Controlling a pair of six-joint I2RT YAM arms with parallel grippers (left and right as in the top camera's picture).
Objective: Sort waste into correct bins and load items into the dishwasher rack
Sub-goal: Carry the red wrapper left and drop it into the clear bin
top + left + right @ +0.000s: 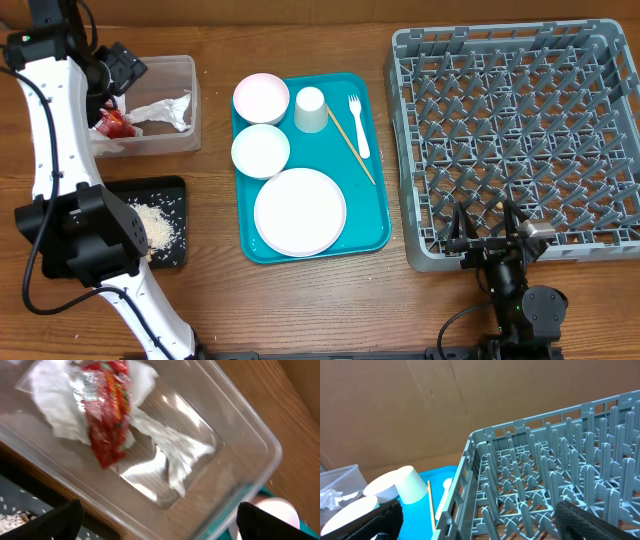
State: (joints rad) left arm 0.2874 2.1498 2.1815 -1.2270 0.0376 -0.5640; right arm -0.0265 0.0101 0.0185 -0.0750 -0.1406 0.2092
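My left gripper [118, 78] [160, 527] hovers open and empty over the clear tub bin [192, 80] [260, 445]. In the tub lie a red wrapper [112, 121] [107, 410] and a crumpled white napkin [165, 108] [172, 447]. The black tray bin [172, 190] holds pale grainy scraps [155, 225]. A pink bowl, a white bowl [261, 97] [260, 150], a cup [311, 109], a plate [299, 211], a fork [357, 125] and a wooden stick [352, 147] sit on the teal tray. My right gripper [490, 236] [485, 525] is open at the near edge of the grey dishwasher rack [520, 130] [545, 475].
The teal serving tray [377, 236] [420, 510] lies between the bins and the rack. The left arm's white links [55, 150] reach over the table's left side and partly cover the black tray. A brown cardboard wall [445, 405] stands behind the table.
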